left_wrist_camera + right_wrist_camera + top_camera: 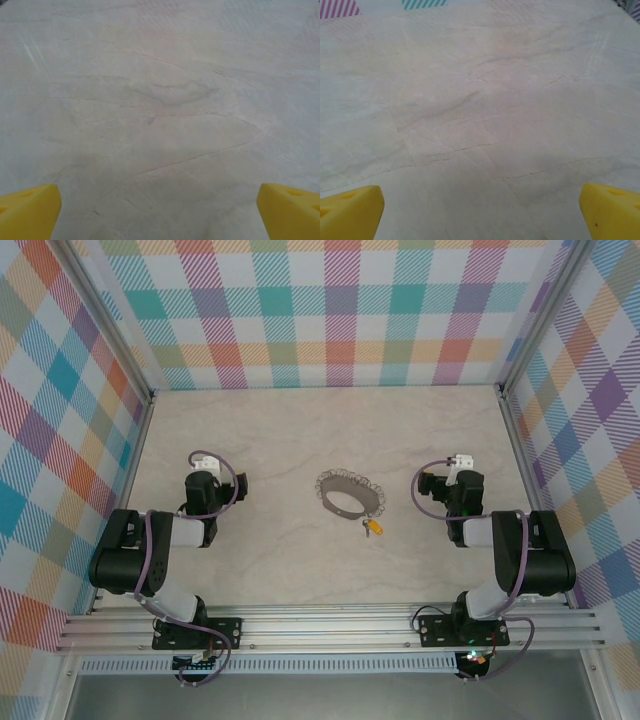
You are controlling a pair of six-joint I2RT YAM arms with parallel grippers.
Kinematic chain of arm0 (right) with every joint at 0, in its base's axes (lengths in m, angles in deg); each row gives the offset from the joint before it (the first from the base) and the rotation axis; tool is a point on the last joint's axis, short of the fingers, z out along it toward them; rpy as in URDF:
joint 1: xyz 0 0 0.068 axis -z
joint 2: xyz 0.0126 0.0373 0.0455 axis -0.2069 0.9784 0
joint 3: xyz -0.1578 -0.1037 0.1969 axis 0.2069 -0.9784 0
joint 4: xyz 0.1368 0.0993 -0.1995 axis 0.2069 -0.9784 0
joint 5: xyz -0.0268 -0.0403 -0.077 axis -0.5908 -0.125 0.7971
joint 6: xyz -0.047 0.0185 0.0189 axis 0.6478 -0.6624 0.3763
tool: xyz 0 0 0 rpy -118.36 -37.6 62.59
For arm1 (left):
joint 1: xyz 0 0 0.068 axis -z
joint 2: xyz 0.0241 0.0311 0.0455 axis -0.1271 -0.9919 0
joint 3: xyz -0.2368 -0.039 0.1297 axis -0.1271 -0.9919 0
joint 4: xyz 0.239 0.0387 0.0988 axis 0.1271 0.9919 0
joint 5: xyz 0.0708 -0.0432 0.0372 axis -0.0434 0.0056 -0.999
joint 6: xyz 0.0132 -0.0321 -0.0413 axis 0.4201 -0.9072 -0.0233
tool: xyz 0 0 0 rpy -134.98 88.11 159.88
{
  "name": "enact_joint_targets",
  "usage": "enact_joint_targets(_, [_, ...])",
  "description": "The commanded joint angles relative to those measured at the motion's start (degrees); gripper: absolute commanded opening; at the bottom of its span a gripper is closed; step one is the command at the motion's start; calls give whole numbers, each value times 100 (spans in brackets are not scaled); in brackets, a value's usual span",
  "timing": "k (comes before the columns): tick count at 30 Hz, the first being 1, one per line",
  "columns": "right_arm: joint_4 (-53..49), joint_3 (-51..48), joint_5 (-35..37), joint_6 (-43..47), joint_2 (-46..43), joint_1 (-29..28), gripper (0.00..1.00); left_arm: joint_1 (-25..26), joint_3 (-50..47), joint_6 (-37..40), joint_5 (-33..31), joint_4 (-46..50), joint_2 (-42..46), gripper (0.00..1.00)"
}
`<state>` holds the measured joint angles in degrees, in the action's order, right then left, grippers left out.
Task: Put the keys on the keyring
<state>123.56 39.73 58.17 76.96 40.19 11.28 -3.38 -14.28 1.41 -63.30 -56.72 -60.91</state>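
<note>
While lying flat near the middle of the pale, marble-veined worktop (300, 430), spread out as an open oval: large silver-grey metal keyring (349, 497) with a scalloped, chain-like edge. Just beside its near-right rim, on the side towards the arm bases: tiny key (373, 527) with a yellow-orange head and a short, thin silver-grey end. Touching the loop or merely next to it, cannot tell from above. Not threaded on the loop as far as the top view shows.

To the left of the keyring and well apart from it, folded low over the worktop: black left arm (150, 550). To the right, likewise well apart: black right arm (525, 555).

Left claw (159, 212): spread wide, yellow fingertips (27, 210) at the two lower corners of the wrist view, bare veined worktop between them. Right claw (480, 212): spread equally wide, yellow fingertips (350, 210) in the lower corners, bare worktop between them.

Around the worktop on three sides: upright walls (330, 310) in pastel plaid. Along the near edge, under the arm bases: ribbed aluminium rail (330, 625).
</note>
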Motion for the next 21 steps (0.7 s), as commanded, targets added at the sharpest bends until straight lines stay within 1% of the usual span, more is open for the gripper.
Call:
enact_joint_targets(1, [207,101,-162,-40,-22,22,100,-45,67,-65,155,1,15,100])
enact_joint_targets(8, [313,31,-59,21,-54,-48,100,-49,50,-56,145,-33,13,100])
enact_joint_targets(21, [283,48,-74,22,-54,-48,100,-32,-6,-44,141,-105,51,100])
